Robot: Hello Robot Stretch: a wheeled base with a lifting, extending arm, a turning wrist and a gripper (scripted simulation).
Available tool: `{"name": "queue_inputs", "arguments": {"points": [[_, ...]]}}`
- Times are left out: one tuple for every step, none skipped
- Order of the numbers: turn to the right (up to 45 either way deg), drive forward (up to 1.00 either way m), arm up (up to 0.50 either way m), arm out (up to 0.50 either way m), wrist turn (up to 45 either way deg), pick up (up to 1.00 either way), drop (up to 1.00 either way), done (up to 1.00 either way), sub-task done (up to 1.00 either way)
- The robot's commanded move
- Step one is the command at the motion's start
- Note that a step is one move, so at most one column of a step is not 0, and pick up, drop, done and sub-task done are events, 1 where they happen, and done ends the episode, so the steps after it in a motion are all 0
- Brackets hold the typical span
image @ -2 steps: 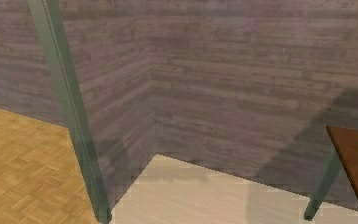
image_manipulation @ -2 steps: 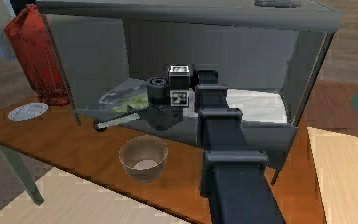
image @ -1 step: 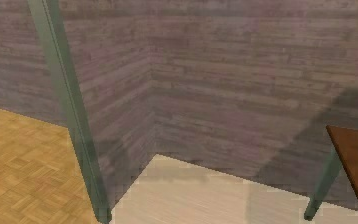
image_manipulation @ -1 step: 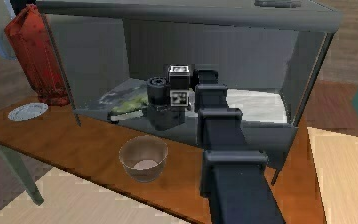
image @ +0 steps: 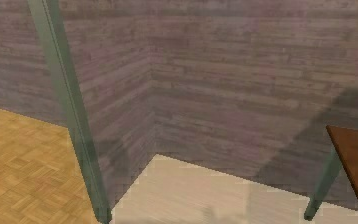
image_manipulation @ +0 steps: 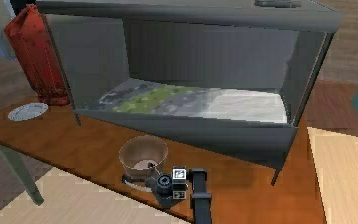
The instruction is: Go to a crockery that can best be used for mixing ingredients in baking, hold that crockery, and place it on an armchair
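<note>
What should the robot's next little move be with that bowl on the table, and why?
Probably a small lift of the arm. The gripper sits right at the round bowl, which stands on the wooden table, so I cannot tell whether it holds the bowl. Raising the arm slightly would show that, and the bowl must leave the table anyway.

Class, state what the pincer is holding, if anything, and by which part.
Cannot be told: the pincer is at a bowl standing on the table.
</note>
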Motion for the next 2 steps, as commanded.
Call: {"name": "queue_inputs", "arguments": {"points": [[0.0, 0.0, 0.0, 0.0, 0.0, 1.0, 0.0, 0.0, 0.0], [0.0, 0.0, 0.1, 0.0, 0.0, 0.0, 0.0, 0.0, 0.0]]}}
